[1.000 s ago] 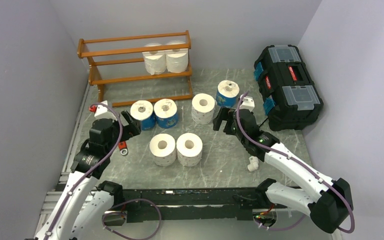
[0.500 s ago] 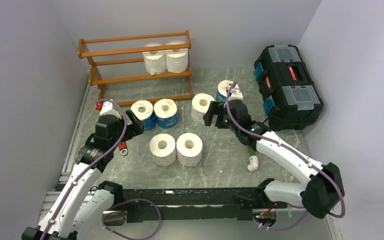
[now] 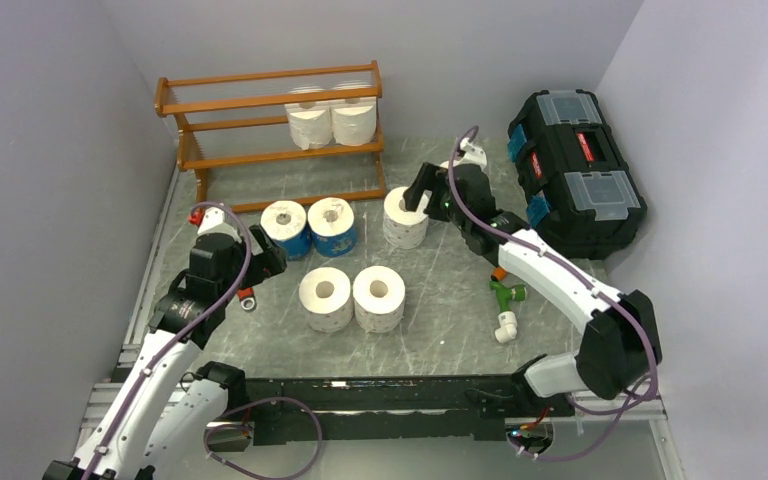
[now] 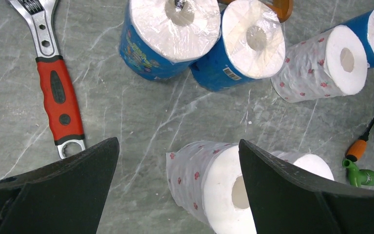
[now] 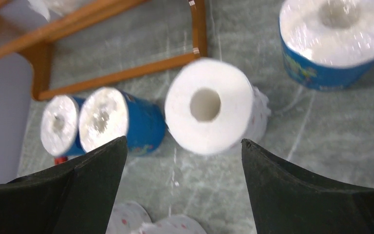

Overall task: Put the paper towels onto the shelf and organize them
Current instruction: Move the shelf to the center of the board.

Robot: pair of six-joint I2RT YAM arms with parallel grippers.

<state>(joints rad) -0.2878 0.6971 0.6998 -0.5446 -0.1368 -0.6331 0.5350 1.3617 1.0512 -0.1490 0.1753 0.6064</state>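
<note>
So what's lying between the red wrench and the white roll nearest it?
Nothing: only bare grey table lies between the wrench and that spotted white roll, seen clearly in the left wrist view.

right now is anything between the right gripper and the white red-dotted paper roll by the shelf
Nothing visible does. The open right gripper points straight at the white red-dotted paper roll; the blue-wrapped rolls stand clear to either side.

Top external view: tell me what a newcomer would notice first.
The orange-brown shelf stands at the back wall, holding only two white rolls on its middle tier. In front of it, loose paper rolls stand mid-table, some in blue wrappers, with the right gripper open at a white roll. A black toolbox sits at the right.
</note>
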